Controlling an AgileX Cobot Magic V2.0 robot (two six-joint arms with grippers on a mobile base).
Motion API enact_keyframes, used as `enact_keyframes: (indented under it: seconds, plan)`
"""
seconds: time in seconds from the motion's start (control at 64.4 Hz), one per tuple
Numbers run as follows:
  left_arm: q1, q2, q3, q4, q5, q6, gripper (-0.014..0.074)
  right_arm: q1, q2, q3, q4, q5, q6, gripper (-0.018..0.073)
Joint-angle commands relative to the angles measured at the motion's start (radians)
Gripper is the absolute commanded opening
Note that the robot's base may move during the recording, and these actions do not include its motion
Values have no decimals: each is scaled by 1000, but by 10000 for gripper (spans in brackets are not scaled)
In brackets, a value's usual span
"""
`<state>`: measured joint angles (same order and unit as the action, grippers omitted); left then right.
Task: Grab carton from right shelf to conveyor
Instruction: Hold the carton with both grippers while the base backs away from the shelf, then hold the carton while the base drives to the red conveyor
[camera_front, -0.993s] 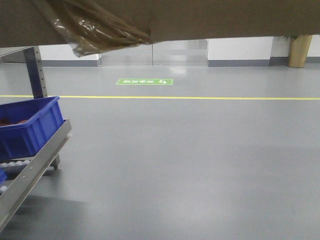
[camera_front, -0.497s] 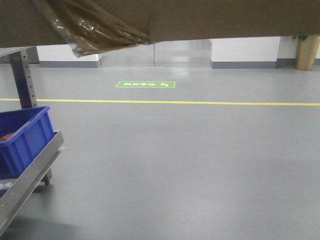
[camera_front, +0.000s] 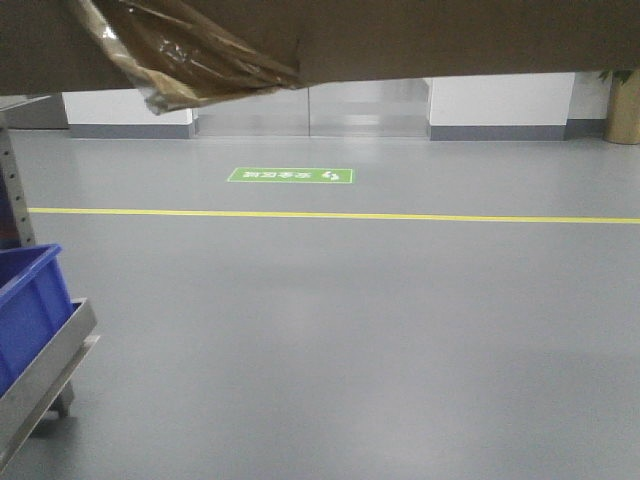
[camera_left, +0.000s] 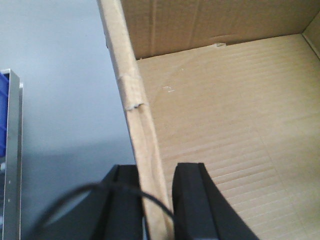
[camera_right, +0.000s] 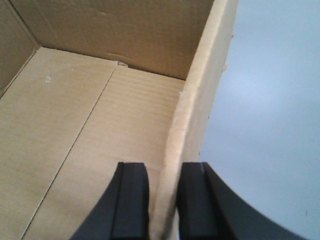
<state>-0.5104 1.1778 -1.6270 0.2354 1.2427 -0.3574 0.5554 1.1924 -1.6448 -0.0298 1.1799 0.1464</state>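
The brown carton hangs in the air and fills the top of the front view, with crumpled yellowish tape dangling from its underside. In the left wrist view my left gripper is shut on the carton's left wall, one finger outside and one inside. My right gripper is shut on the right wall of the carton in the same way. The carton's inside is bare. The conveyor is out of view. I cannot tell whether the steel rack at lower left is the right shelf.
A steel rack holding a blue bin sits at the lower left edge; its rail also shows left of the carton. Grey floor lies ahead with a yellow line and a green floor sign.
The rack and blue bin have slid left, almost out of the front view, and the floor markings have shifted. The carton stays fixed at the top.
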Motion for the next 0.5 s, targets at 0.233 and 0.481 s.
enact_keyframes:
  seconds: [0.233, 0.481]
  plan:
    - [-7, -9, -11, 7, -39, 14, -16, 6, -15, -8, 30, -60, -39, -69]
    - [-7, -9, -11, 7, -39, 14, -16, 6, -15, -8, 30, -63, -39, -69]
